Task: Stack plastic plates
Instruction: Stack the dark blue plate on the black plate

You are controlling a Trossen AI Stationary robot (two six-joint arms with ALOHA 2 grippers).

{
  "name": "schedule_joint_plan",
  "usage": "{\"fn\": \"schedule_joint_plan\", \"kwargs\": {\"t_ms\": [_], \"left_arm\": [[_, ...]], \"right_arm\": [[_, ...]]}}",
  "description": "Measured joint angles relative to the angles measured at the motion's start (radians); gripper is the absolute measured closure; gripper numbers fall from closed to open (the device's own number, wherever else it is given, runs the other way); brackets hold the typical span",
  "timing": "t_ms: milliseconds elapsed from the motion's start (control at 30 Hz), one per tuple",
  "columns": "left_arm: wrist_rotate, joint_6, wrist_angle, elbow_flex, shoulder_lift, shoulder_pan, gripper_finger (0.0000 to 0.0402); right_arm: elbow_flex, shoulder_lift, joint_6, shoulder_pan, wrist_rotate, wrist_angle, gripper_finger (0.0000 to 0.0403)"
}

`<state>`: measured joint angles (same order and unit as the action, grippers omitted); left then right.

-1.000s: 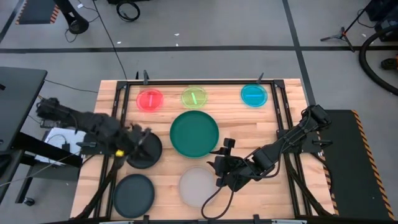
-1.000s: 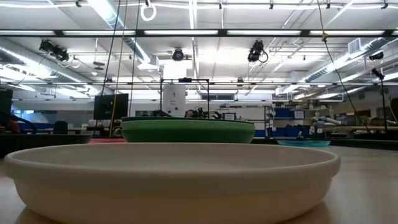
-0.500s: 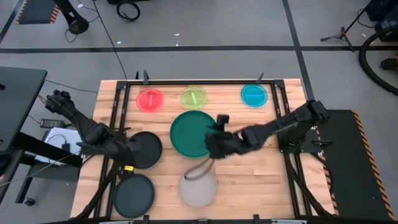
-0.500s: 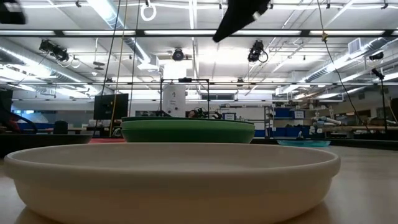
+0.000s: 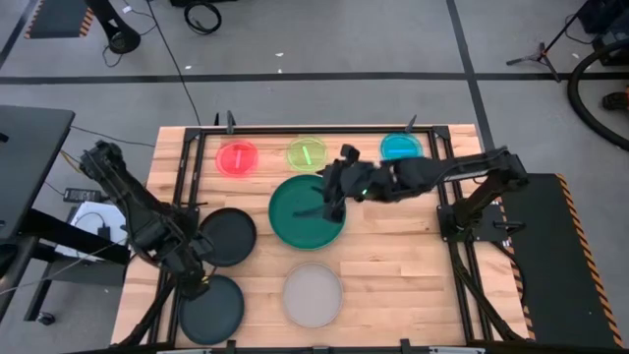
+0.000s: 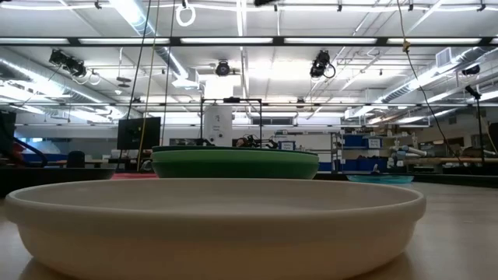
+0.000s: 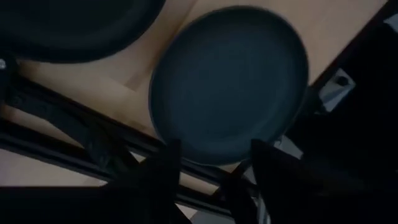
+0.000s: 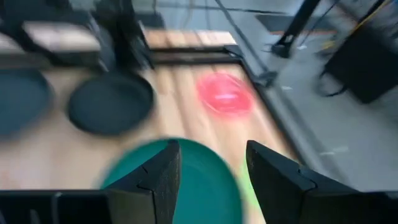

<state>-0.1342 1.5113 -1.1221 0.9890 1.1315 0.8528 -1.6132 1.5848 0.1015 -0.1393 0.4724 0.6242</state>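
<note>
While both arms hang over the wooden table, neither holds a plate. The right gripper hovers above the large green plate, which lies at the table's middle; in the right wrist view its two dark fingers stand spread apart with nothing between them, the green plate below and beyond them. The left gripper hangs near the table's left edge, between the two black plates: one black plate lies just left of the green one, and the other black plate sits in the near left corner. In the left wrist view the left gripper's fingers are likewise parted and empty, with the corner black plate just past them, and the rim of the other black plate showing beside it. The pale grey plate rests by the near edge, below the green plate and apart from it; in the low view it fills the foreground with the green plate behind. Along the far edge stand the three small translucent plates in a row, well apart from each other: the red plate towards the left, the yellow-green plate in the middle and the blue plate towards the right, partly covered by the right arm.
</note>
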Motion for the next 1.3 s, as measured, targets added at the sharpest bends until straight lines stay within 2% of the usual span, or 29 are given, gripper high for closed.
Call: {"fn": "schedule_joint_plan", "kwargs": {"t_ms": [133, 267, 367, 467, 533, 733, 900, 1067, 1167, 1300], "left_arm": [[0.047, 0.013, 0.004, 0.0, 0.052, 0.049, 0.0171], [0.069, 0.031, 0.006, -0.008, 0.118, 0.094, 0.0173], [0.06, 0.082, 0.01, -0.065, 0.152, 0.107, 0.018], [0.06, 0.085, 0.037, -0.152, 0.16, 0.106, 0.0187], [0.055, 0.087, 0.102, -0.213, 0.152, 0.094, 0.019], [0.043, 0.044, 0.443, -0.329, 0.145, 0.095, 0.0191], [0.035, 0.077, 0.359, -0.337, 0.165, 0.115, 0.0191], [-0.023, 0.128, 0.301, -0.318, 0.161, 0.132, 0.0191], [-0.012, 0.127, 0.299, -0.268, 0.16, 0.138, 0.0191], [0.018, 0.122, 0.198, -0.236, 0.159, 0.138, 0.0191]], "right_arm": [[-0.031, -0.023, 0.131, -0.001, -0.018, 0.033, 0.0215], [-0.038, -0.036, 0.212, -0.045, 0.09, 0.042, 0.0215], [-0.038, -0.035, 0.305, -0.084, 0.149, 0.022, 0.0215], [-0.038, -0.035, 0.427, -0.119, 0.163, -0.006, 0.0215], [-0.038, -0.035, 0.516, -0.138, 0.163, -0.008, 0.0215], [-0.038, -0.034, 0.669, -0.167, 0.163, -0.006, 0.0216], [-0.038, -0.034, 0.663, -0.168, 0.162, 0.007, 0.0216], [-0.038, -0.034, 0.595, -0.152, 0.125, 0.008, 0.0216], [-0.038, -0.034, 0.579, -0.151, 0.105, 0.028, 0.0216], [-0.038, -0.034, 0.577, -0.162, 0.1, 0.082, 0.0216]]}}
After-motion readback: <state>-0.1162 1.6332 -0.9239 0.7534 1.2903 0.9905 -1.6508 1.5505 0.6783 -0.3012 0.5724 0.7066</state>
